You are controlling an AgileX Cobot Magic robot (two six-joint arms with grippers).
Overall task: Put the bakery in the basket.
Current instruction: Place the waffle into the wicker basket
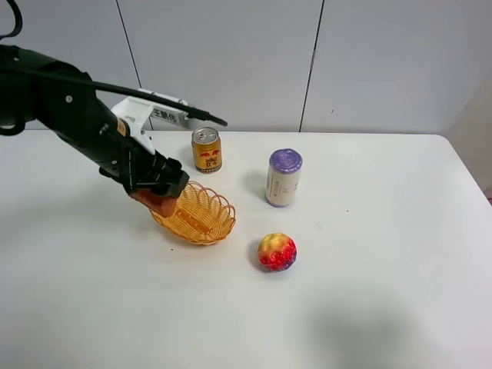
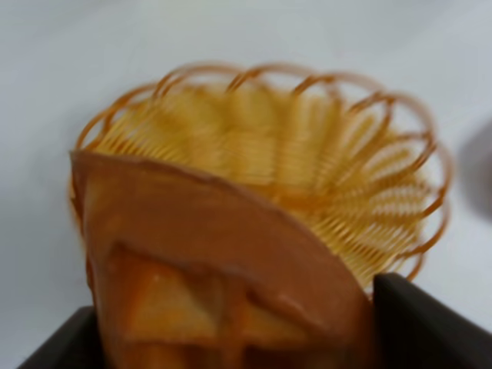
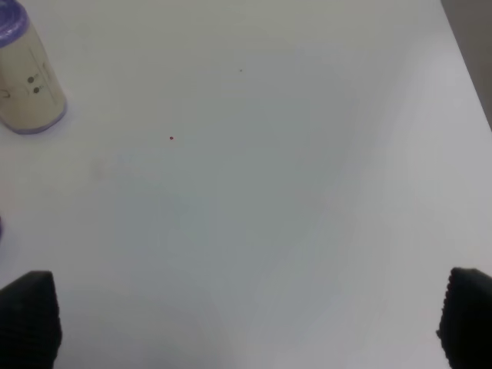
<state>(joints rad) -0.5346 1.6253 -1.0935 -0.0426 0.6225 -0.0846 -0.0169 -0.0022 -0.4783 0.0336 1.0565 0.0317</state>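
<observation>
One white bench [image 1: 400,307] carries everything. Over its left side reaches the black left arm [image 1: 69,108], and a white plate [image 1: 154,111] on it bears dark print too small to read. The left gripper [image 1: 159,183] is pinched on the bakery [image 1: 159,204], which hangs at the near-left rim of the basket [image 1: 204,219]. The left wrist view shows the wedge between dark fingers [image 2: 430,323], with the weave behind it. Beyond the basket stands a gold can [image 1: 206,149] with unreadable red markings, and to its right a pale can [image 1: 283,178] with a purple lid. A red-yellow ball fruit [image 1: 277,251] lies nearer. Only the right wrist view shows the right gripper [image 3: 246,323], spread wide and holding nothing.
</observation>
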